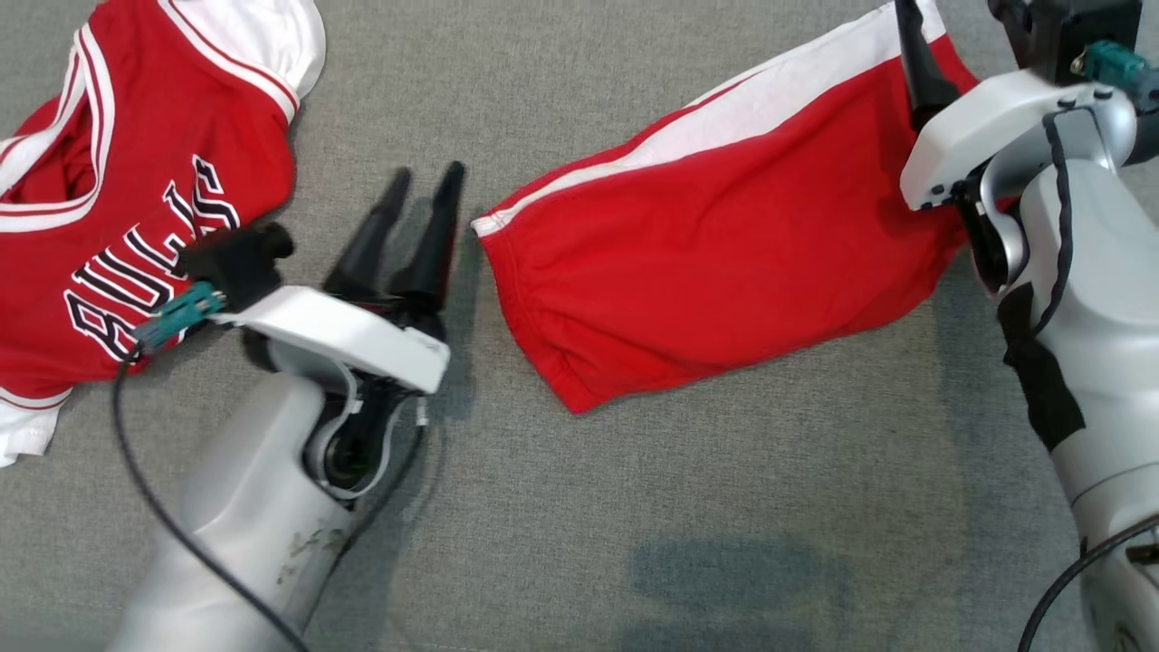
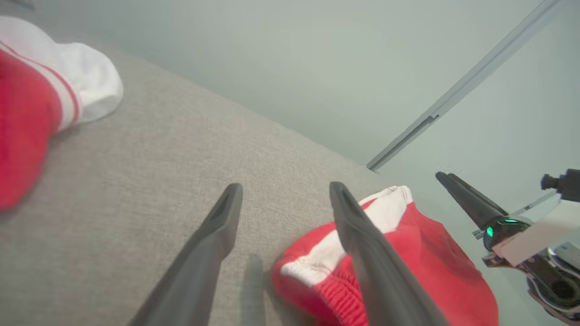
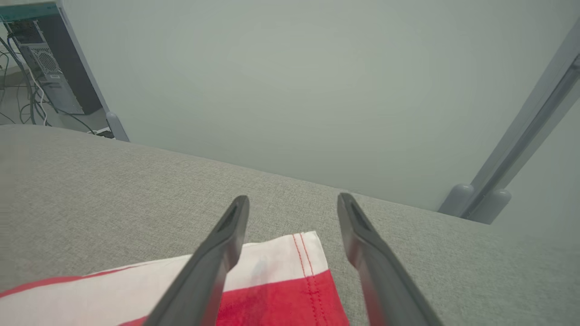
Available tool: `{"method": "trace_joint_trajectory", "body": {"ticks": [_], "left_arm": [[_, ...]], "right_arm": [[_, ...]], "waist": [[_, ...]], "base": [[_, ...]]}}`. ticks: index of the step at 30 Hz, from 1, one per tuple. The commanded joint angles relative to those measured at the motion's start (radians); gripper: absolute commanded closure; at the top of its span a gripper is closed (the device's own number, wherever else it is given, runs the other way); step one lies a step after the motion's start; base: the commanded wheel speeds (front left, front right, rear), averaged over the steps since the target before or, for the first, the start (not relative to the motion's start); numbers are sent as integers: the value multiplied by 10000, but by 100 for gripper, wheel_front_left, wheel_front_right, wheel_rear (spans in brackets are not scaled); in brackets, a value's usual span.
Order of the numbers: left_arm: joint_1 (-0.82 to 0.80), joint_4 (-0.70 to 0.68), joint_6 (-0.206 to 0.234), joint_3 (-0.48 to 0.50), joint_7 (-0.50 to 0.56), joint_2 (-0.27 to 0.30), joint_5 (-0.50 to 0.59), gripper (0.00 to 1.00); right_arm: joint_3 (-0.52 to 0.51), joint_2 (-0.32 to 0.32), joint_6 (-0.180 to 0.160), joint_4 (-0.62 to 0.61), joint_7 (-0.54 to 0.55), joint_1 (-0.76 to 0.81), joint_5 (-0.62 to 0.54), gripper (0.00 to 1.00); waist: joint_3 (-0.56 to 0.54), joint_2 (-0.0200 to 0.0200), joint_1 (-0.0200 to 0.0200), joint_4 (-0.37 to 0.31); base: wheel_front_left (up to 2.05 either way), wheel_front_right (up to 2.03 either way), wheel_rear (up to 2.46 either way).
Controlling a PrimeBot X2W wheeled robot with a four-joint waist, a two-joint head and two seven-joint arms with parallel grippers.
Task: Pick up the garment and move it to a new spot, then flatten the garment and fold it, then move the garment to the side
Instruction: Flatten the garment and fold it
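Forearms (image 1: 244, 507) angled forward; left pincer (image 1: 428, 172) released beside shorts (image 1: 724, 254), right pincer (image 3: 293, 200) released over them.

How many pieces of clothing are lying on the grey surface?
2. A red jersey lies at the left of the head view; red shorts with a white stripe lie centre-right. Others may lie out of frame.

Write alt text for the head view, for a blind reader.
Red shorts with a white side stripe lie folded on a grey fabric surface. The open left gripper is just left of them, the right gripper over their right end; a red Bulls jersey lies crumpled at far left.
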Motion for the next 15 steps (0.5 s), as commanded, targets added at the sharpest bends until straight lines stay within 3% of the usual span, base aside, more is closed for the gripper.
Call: {"method": "trace_joint_trajectory", "body": {"ticks": [1, 6, 15], "left_arm": [[176, -267, 19, 530, -82, 381, 449, 0], [1369, -1277, 285, 1954, -85, 205, 2843, 0], [3739, -3175, 292, 3657, -86, -443, 5418, 0]], "right_arm": [[47, 222, -29, -370, -105, 347, 53, 0], [-196, 330, -29, -1288, -105, 1245, 282, 0], [-364, 484, -29, -2752, -105, 3018, 665, 0]], "waist": [[-114, 0, 0, -75], [-516, 0, 0, -309], [-1518, 0, 0, -712]], "base": [[0, 0, 0], [0, 0, 0], [0, 0, 0]]}}
